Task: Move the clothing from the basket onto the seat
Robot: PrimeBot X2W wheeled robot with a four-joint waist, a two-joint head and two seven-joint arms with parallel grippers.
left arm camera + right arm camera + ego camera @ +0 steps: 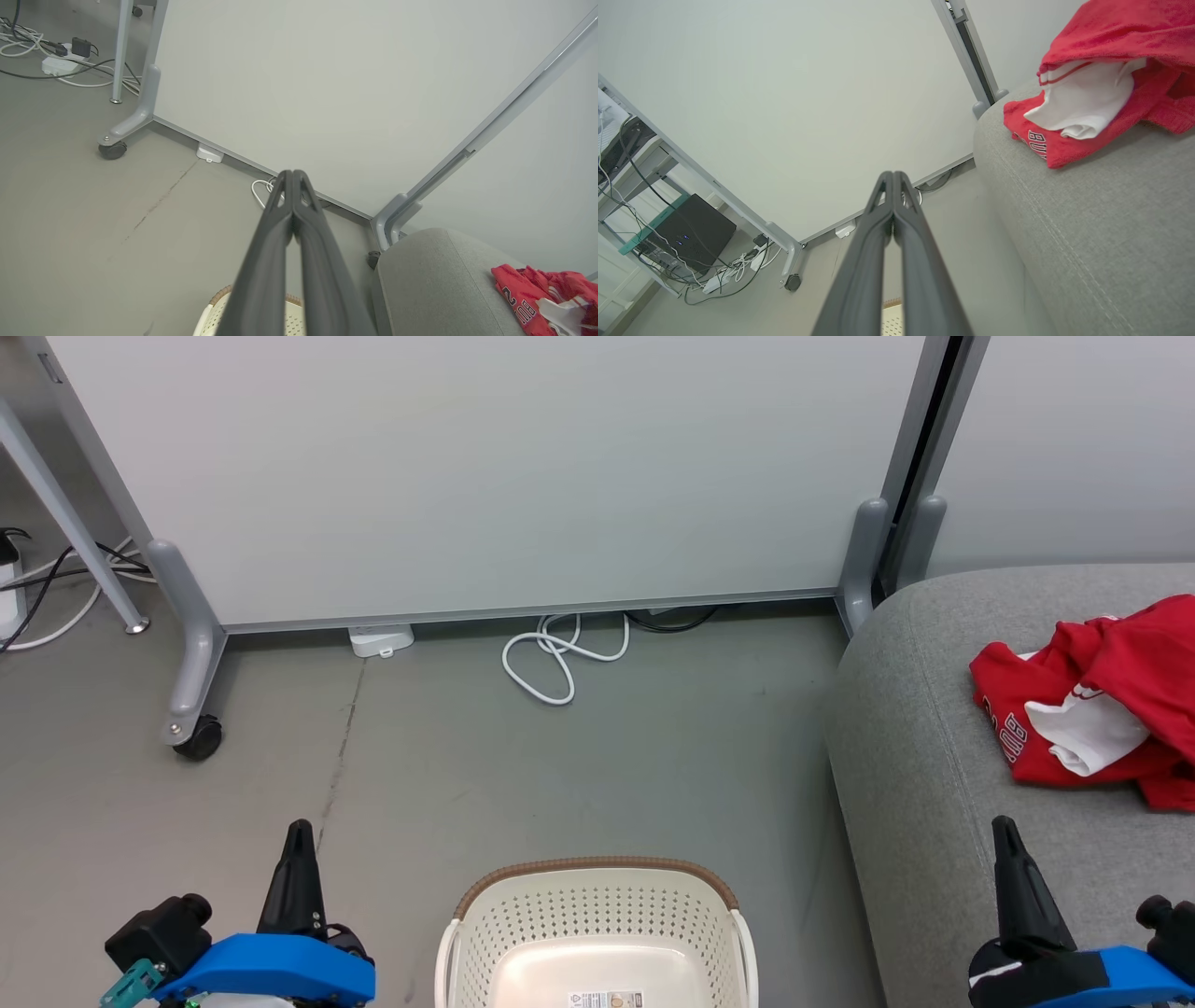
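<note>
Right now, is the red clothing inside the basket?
No, the clothing lies crumpled on the seat at the robot's right, and the basket in front shows a bare bottom.

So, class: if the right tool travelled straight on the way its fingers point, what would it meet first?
Probably the white partition panel, near its bottom edge. The shut right tool aims past the grey seat beside it, with nothing nearer in line, though depth is unclear.
</note>
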